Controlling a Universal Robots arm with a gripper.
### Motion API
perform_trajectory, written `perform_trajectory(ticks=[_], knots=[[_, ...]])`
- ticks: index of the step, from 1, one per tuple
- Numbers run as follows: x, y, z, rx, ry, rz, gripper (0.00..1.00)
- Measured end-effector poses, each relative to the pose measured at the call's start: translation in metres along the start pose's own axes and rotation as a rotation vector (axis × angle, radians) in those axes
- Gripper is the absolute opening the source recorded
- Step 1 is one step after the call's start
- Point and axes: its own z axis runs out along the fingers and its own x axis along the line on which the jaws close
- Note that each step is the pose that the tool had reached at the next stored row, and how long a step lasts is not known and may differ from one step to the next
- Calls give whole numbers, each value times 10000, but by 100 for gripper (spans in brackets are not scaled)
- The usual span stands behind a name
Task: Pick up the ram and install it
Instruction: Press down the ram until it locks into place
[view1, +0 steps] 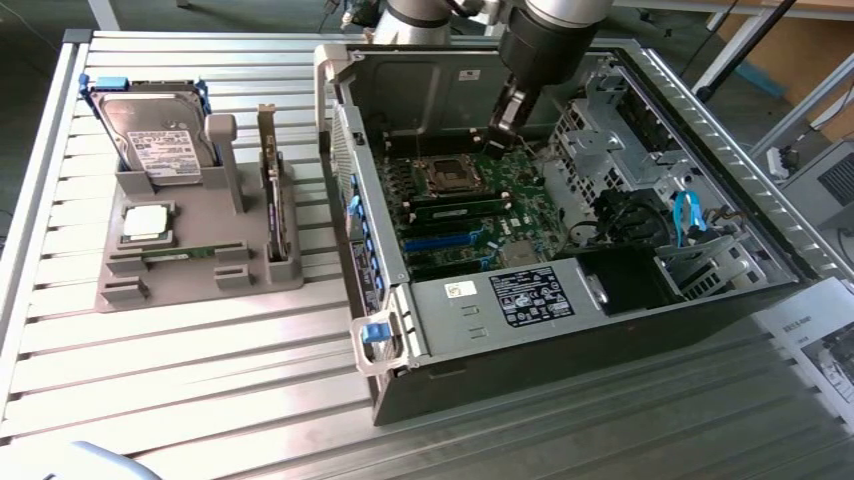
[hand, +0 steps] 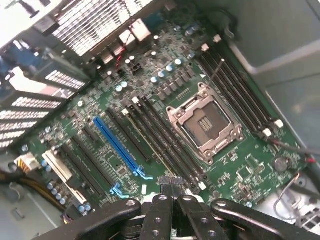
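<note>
Big picture first: the open computer case (view1: 400, 90) lies on its side on the slatted table (view1: 200, 400), so the motherboard (hand: 240, 165) faces up and the arm can drop straight in. That is where the pincer (hand: 170, 182) hangs, low over the board. Its fingers (hand: 163, 192) are pressed together, and I can make out nothing between them. Well off to the side, outside the case, the grey fixture (view1: 174, 280) holds its parts for easy grabbing: the hard drive (view1: 160, 135) and the bracketed card (view1: 274, 200) upright, the silver processor chip (view1: 147, 222) lying flat. Back inside, the empty processor socket (hand: 205, 125) lies just beyond the fingertips. The long blue slot (hand: 117, 145) runs off to one side of them. And the ram (hand: 160, 147)? A thin green-edged stick appears to stand in a memory slot, its end right under the tips; by my reading it is seated or nearly so. Crowding is the worry: neighbouring slots and the socket latch press close.
</note>
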Motion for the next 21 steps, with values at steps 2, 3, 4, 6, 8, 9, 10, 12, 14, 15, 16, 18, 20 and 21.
perform_trajectory(ticks=[2,3,4,6,8,9,10,12,14,15,16,18,20,21], knots=[[0,0,0,10,-3,336,10],[0,0,1,15,-5,483,10],[0,0,1,20,-5,668,10],[0,0,1,31,-8,1002,10],[0,0,2,41,-11,1330,10],[0,0,2,45,-11,1488,10],[0,0,2,51,-13,1654,10],[0,0,2,61,-15,1982,10],[0,0,2,71,-17,2305,10],[0,0,3,76,-19,2472,10],[0,0,3,81,-20,2634,10],[0,0,3,91,-23,2972,10],[0,0,3,100,-25,3291,10],[0,0,4,106,-26,3456,10]])
